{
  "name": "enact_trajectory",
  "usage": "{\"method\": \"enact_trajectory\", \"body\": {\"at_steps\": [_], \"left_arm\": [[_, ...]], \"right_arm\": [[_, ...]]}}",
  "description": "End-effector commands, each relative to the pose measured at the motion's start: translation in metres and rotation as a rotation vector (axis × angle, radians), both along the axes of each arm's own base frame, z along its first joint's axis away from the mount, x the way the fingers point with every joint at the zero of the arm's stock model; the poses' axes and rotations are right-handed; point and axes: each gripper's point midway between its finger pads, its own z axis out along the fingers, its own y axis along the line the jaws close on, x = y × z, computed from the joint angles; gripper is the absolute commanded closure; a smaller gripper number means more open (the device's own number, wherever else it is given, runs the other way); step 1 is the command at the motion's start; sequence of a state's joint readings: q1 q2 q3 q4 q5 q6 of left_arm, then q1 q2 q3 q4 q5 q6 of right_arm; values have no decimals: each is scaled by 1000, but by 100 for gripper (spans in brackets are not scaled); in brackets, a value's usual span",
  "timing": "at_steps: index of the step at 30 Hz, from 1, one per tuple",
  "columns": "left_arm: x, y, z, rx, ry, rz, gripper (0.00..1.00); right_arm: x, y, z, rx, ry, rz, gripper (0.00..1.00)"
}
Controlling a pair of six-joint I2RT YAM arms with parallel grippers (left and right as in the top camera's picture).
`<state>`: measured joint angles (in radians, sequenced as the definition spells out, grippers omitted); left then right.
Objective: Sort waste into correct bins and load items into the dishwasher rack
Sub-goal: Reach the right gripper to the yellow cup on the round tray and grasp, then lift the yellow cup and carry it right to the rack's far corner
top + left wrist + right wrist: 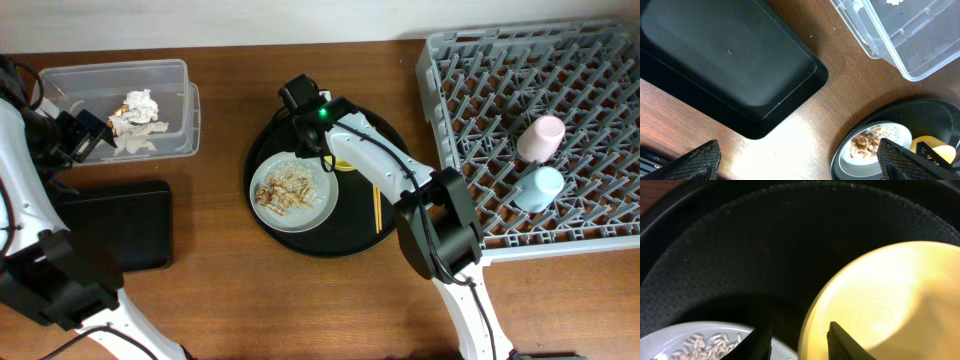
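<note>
As overhead shows it, my right pincer (325, 148) is down over the yellow bowl (343, 163), with the dishwasher rack (470, 150) well off to its right. Left wrist: the left pincer (799, 150) gapes wide and empty, the black tray (730, 60) just ahead of it. Right wrist: jaws half-closed astride the bowl's rim, not visibly clamped. Loading the bowl, I judge; next needs a firm pinch, then a level lift.

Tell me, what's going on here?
The right pincer straddles the rim of the yellow bowl on the round black tray, not yet clamped. The left pincer hangs open beside the clear plastic tub. A small pink cup and a light-blue cup sit in the grey plastic rack; the pale grey plate of food scraps and the wooden chopsticks lie on the tray.
</note>
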<state>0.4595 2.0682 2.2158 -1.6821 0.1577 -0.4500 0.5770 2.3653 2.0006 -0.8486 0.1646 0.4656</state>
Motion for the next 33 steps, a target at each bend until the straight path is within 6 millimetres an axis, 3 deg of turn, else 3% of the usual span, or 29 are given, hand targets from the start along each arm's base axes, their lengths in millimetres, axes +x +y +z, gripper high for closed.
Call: {"method": "enact_trajectory", "body": {"at_steps": [1,7,9,11,15,18,20,22,25,30,33], "left_arm": [[-3,-1,12,14,-29,10,1],[-3,-1,12,14,-29,10,1],[-3,-1,12,14,-29,10,1],[-3,-1,12,14,-29,10,1],[-3,-1,12,14,-29,10,1],[-3,-1,12,14,-29,10,1],[-3,-1,12,14,-29,10,1],[-3,-1,12,14,-29,10,1],[-3,-1,12,14,-29,10,1],[-3,-1,12,14,-29,10,1],[-3,-1,12,14,-29,10,1]], "right_arm": [[-3,-5,-16,-45,17,-26,65],[-5,4,-12,1,34,-9,89],[-4,7,-2,18,31,-5,95],[-1,9,14,27,16,-5,96],[10,5,84,58,-40,-18,96],[20,-15,147,85,-105,-35,96],[27,-46,194,101,-167,-61,96],[34,-97,236,119,-233,-140,96],[36,-158,264,156,-263,-178,96],[44,-249,274,362,-248,-188,96],[56,-284,274,519,-280,-100,96]]}}
